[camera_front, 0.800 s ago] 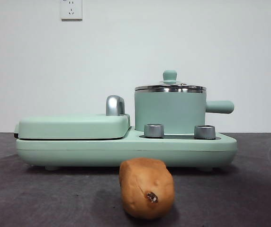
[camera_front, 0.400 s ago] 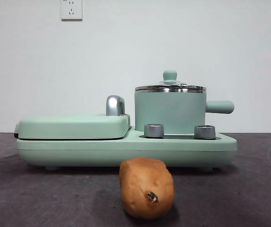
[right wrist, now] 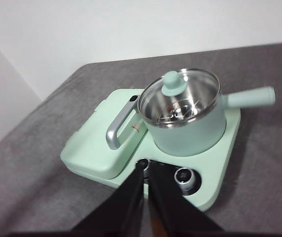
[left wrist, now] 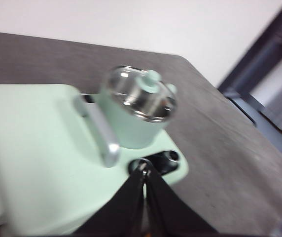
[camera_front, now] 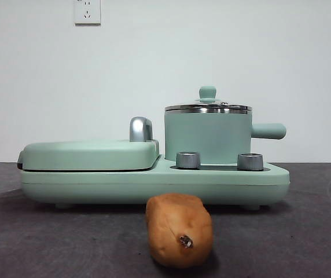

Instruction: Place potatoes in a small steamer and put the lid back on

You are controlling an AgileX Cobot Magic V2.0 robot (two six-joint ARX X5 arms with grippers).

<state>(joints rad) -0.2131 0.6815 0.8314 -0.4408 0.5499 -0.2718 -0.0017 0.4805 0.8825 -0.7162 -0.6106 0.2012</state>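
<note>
One potato (camera_front: pixel 179 230) on the table, lid (camera_front: pixel 208 106) on the steamer (camera_front: pixel 208 136); both grippers' jaws closed, empty.

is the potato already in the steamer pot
No, the potato lies on the dark table in front of the appliance, and the lid sits closed on the small steamer.

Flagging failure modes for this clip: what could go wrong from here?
The lid is on the small steamer, gripped only by a small knob, so it might slip. The potato is smooth and rounded; it could roll when pinched. Both the left gripper and right gripper hang short of the appliance, jaws shut.
</note>
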